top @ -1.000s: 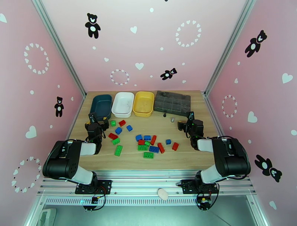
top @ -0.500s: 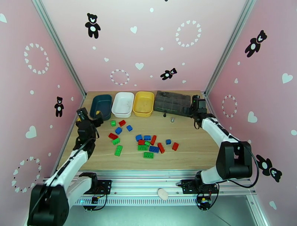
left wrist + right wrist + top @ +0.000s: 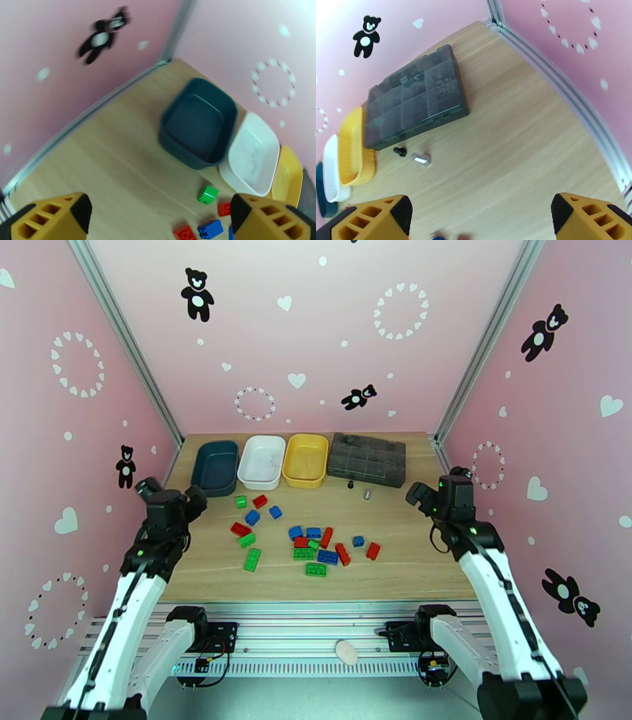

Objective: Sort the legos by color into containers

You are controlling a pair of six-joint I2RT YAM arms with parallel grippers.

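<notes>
Red, green and blue legos point(image 3: 308, 541) lie scattered on the middle of the wooden table. At the back stand the containers in a row: teal tray point(image 3: 215, 463), white tray point(image 3: 262, 461), yellow tray point(image 3: 306, 459), all empty. My left gripper point(image 3: 171, 496) hovers open over the table's left edge, holding nothing. In its wrist view the teal tray point(image 3: 197, 122), white tray point(image 3: 252, 154) and a green lego point(image 3: 207, 194) lie ahead of the yellow fingers point(image 3: 51, 217). My right gripper point(image 3: 437, 491) hangs open near the right edge, also holding nothing.
A dark grey compartmented box point(image 3: 367, 457) sits right of the yellow tray, with two small metal bits point(image 3: 359, 489) in front of it. Pink walls and aluminium rails close the table on three sides. Bare wood lies ahead of the right gripper point(image 3: 480, 221).
Both arms have unfolded and risen off the table. The left gripper moved out toward the left edge. The right gripper swung to the back right corner, then came back nearer along the right side.
</notes>
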